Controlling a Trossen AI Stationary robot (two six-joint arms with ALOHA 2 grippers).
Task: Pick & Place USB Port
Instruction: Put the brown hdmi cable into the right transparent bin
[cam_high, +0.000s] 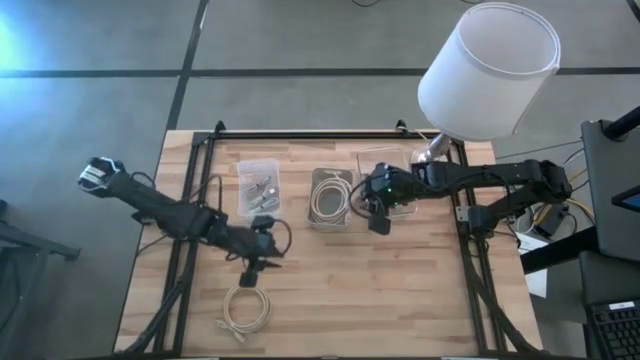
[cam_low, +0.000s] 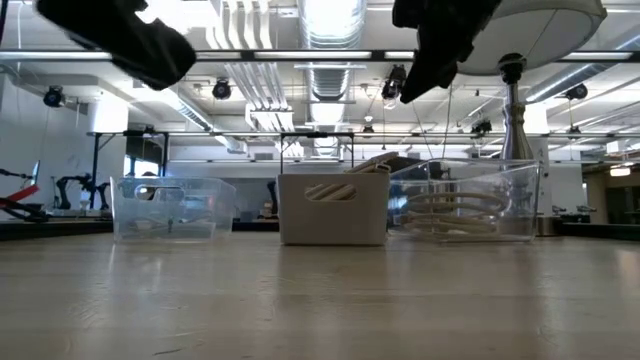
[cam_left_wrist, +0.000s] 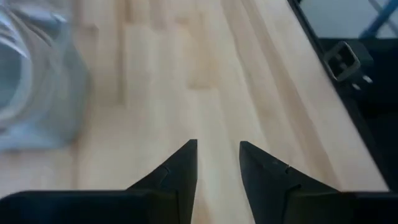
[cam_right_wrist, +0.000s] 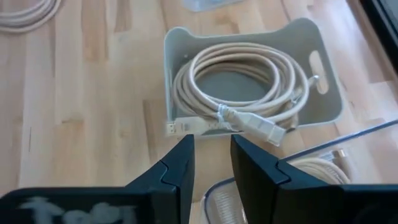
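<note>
A grey bin holds a coiled beige cable; its USB plug rests on the bin's rim and sticks out over it. My right gripper hovers open above the table just beside that plug, touching nothing. A second beige coil lies loose on the table near the near edge. My left gripper is open above bare wood, between that coil and a clear bin of small connectors.
A third, clear bin with another coil sits under my right arm. A white lamp shade overhangs the table's far right corner, on a metal stem. Black frame rails run along the table's edges.
</note>
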